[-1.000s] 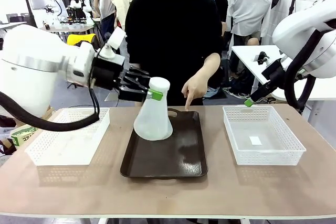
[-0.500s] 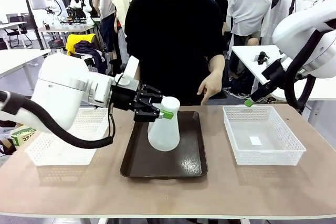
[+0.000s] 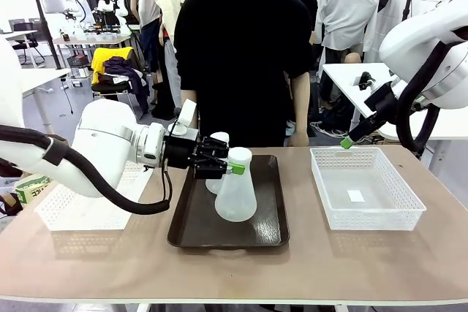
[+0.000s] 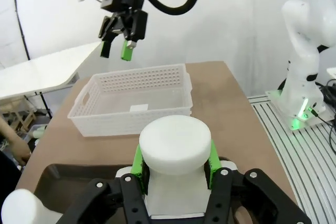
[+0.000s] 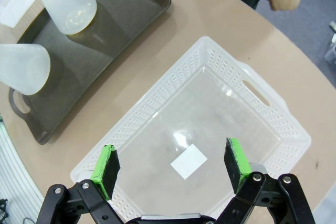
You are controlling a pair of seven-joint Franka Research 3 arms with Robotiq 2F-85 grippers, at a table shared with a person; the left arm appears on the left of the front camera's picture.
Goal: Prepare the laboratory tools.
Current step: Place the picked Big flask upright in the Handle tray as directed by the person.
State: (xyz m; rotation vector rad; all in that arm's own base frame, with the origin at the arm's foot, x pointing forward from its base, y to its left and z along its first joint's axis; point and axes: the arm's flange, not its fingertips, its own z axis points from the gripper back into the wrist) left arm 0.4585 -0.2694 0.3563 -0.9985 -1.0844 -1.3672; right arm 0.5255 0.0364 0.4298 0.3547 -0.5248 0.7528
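Here, left tool [image 3: 232, 169] pinching flask [image 3: 236, 193] over tray [image 3: 265, 226], right tool [image 5: 170, 167] spread, tan table [image 3: 351, 261]

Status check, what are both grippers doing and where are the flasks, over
Left gripper shut on near flask neck, over brown tray. Right gripper open, above right basket. Second flask on tray behind. Nothing blocking.

Two frosted flasks [image 3: 235, 193] [image 3: 216, 180] upright on tray [image 3: 268, 213]
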